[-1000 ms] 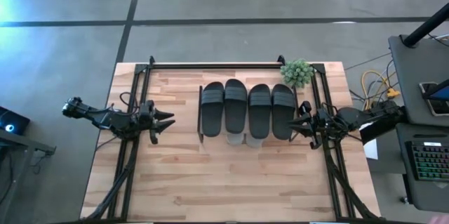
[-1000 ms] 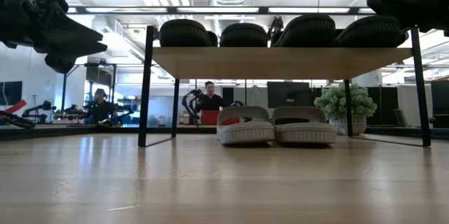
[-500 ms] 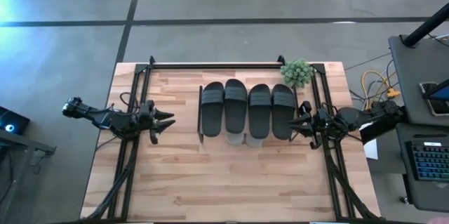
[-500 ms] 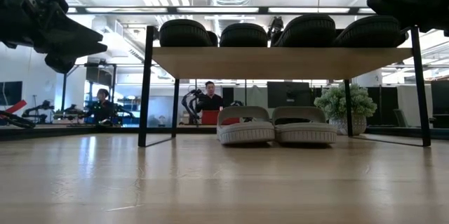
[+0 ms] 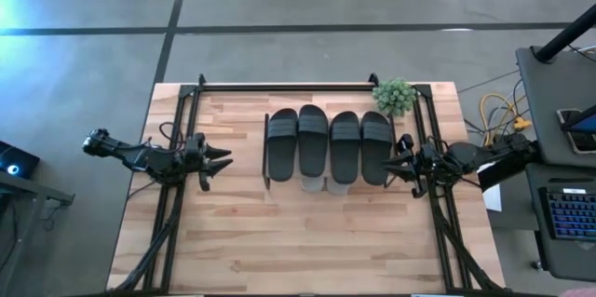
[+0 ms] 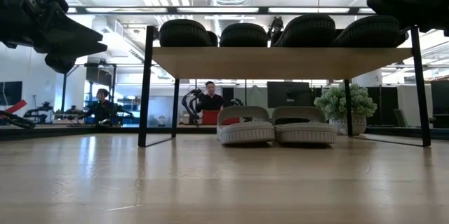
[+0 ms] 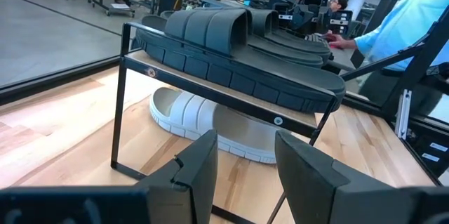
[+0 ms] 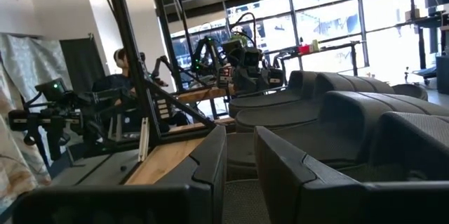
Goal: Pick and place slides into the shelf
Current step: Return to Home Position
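Note:
Several black slides (image 5: 328, 143) lie side by side on the shelf's wooden top board (image 6: 280, 62), soles down. Two light grey slides (image 6: 276, 126) rest on the table under that board, between the shelf's black wire legs (image 6: 146, 87). My left gripper (image 5: 223, 160) hovers open left of the shelf, fingers pointing at it. My right gripper (image 5: 391, 167) hovers right of the shelf, level with the black slides (image 8: 337, 126), fingers slightly apart and holding nothing.
A small potted plant (image 5: 395, 96) stands at the shelf's far right corner. Bare wooden tabletop (image 5: 307, 236) stretches in front of the shelf. Black frame rails (image 5: 172, 213) run along both table sides. People sit in the room behind the table (image 6: 209, 97).

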